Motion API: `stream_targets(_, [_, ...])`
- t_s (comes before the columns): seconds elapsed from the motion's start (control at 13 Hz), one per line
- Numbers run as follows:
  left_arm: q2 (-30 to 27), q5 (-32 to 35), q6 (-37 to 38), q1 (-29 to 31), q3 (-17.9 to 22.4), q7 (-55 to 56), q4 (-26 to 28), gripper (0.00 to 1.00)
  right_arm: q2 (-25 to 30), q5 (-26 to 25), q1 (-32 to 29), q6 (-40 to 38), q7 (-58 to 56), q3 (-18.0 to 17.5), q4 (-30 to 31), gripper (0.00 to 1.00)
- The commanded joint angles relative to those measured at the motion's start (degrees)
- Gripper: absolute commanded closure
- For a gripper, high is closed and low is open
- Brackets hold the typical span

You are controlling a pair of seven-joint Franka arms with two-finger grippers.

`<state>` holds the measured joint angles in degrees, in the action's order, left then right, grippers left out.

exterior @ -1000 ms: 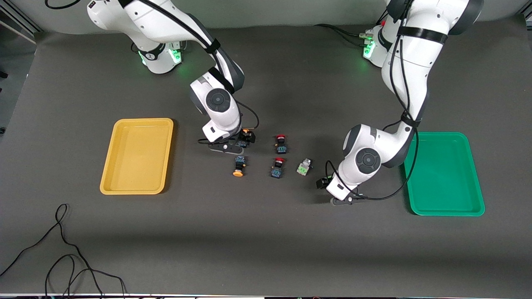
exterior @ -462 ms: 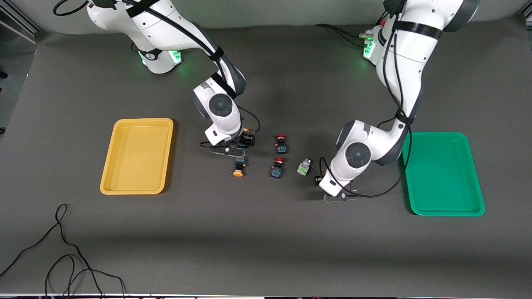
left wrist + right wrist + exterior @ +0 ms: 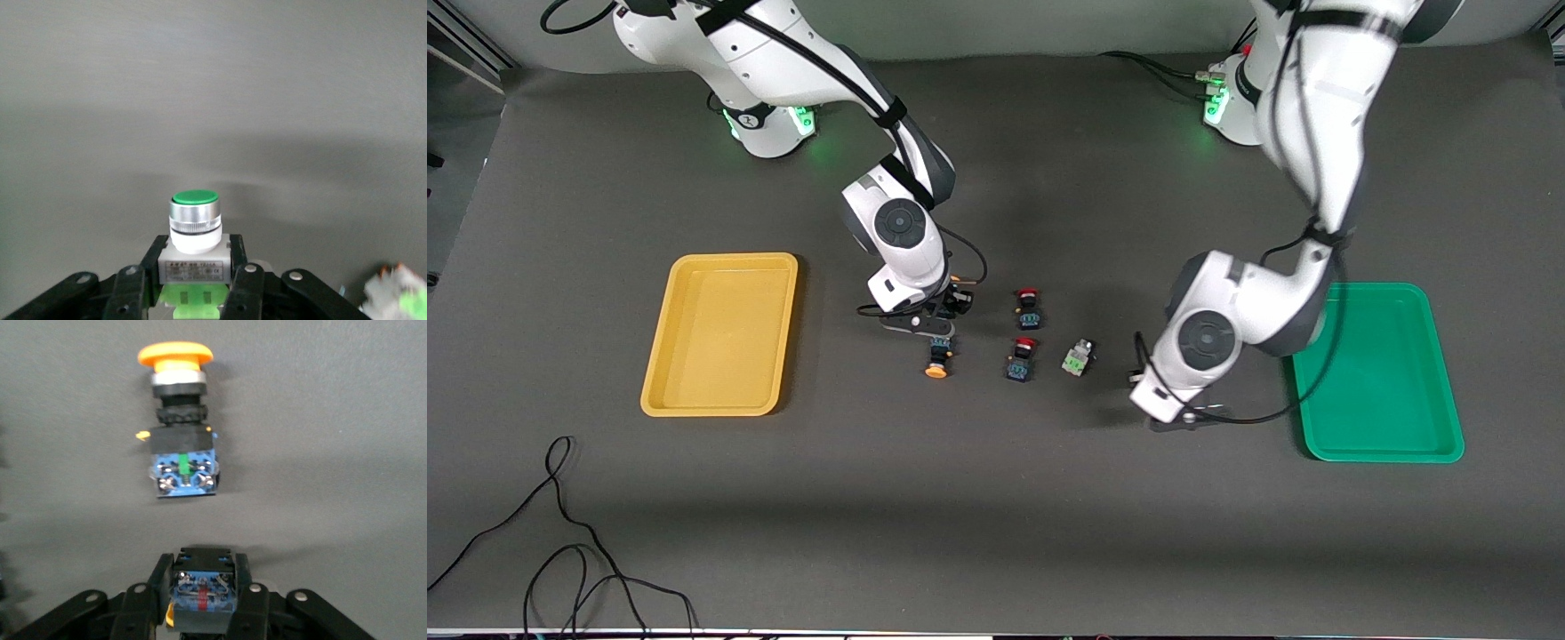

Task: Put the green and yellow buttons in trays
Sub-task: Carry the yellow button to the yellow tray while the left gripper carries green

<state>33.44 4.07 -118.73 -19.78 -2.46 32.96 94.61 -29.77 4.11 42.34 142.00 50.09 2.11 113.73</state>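
Both grips look shallow. The left gripper [image 3: 193, 293] is clenched on a green button [image 3: 194, 230] by its pale base, near the green tray [image 3: 1378, 373]. The right gripper [image 3: 200, 603] pinches a yellow button [image 3: 200, 590] between the yellow tray [image 3: 720, 333] and the red buttons [image 3: 1028, 307]. Either could slip in transit. Another yellow button [image 3: 937, 356] and green button [image 3: 1078, 358] lie loose.

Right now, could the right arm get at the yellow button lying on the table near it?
Probably not yet: the right pincer is already shut on another yellow button. The lying yellow button is close by with nothing over it.
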Motion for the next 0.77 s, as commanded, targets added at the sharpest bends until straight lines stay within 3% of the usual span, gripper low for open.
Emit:
stream_targets(0.0, [-9.2,0.7,11.9,4.6,0.0,-5.6,0.2,1.0,5.5,4.0,-0.4,-17.1,-1.2,0.6,-8.2,0.83])
stream_targets(0.23, [-14.4,0.8,18.4,11.1,0.1,-13.1,-0.1,1.0,8.1,5.6,-4.4,-33.8,-4.6,0.7,-18.8,0.83])
stream_targets(0.38, [-16.3,0.8,17.7,16.0,0.1,-16.9,0.0,1.0,11.7,5.2,-8.9,-39.0,-16.4,3.1,-19.0,0.83])
stream_targets(0.69, [-16.1,1.0,12.5,26.5,0.1,-33.2,2.8,1.0,18.3,2.1,-9.9,-40.8,-43.5,21.1,-12.4,0.87])
